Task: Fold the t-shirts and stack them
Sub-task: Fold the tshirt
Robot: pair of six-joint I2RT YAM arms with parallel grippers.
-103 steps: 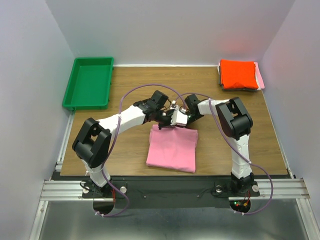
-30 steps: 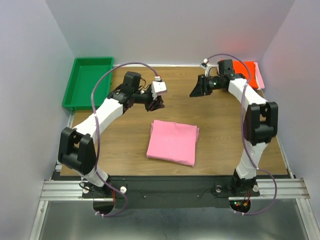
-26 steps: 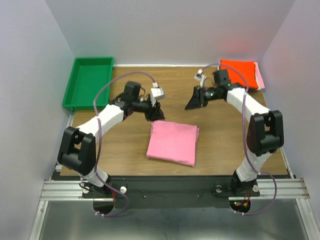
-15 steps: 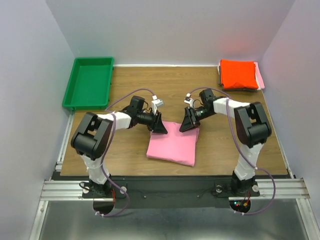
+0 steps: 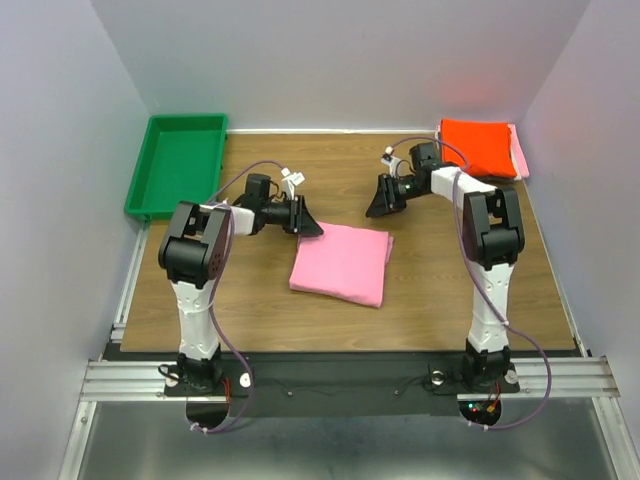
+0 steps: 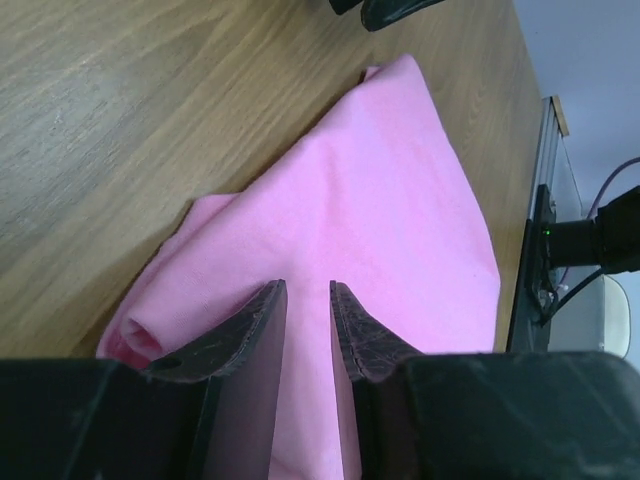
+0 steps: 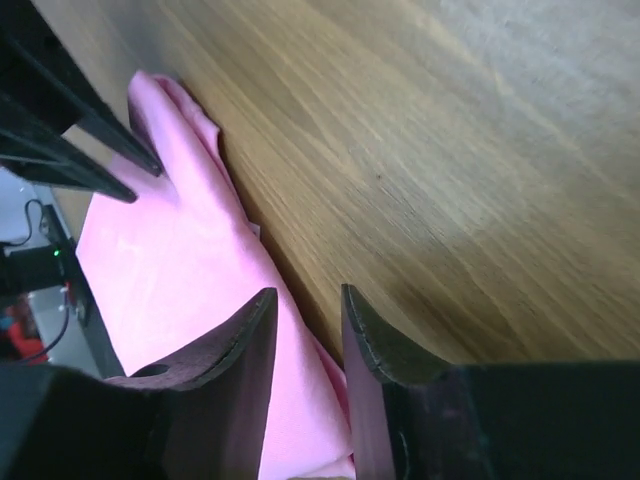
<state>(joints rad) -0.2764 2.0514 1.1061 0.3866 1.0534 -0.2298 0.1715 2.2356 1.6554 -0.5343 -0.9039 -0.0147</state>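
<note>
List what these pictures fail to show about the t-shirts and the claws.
- Top view: the orange-red t-shirt covers its stack. Only a pale pink edge shows beside it, so the count is hidden.
- Left wrist view: the left claw blocks the near part of the pink t-shirt. Contact with the cloth is unclear.
- Right wrist view: the right claw and its body cut off the same shirt's near edge.

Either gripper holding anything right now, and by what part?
Nothing is held. The left gripper and right gripper both show an open, empty gap; the folded pink t-shirt lies free.
</note>
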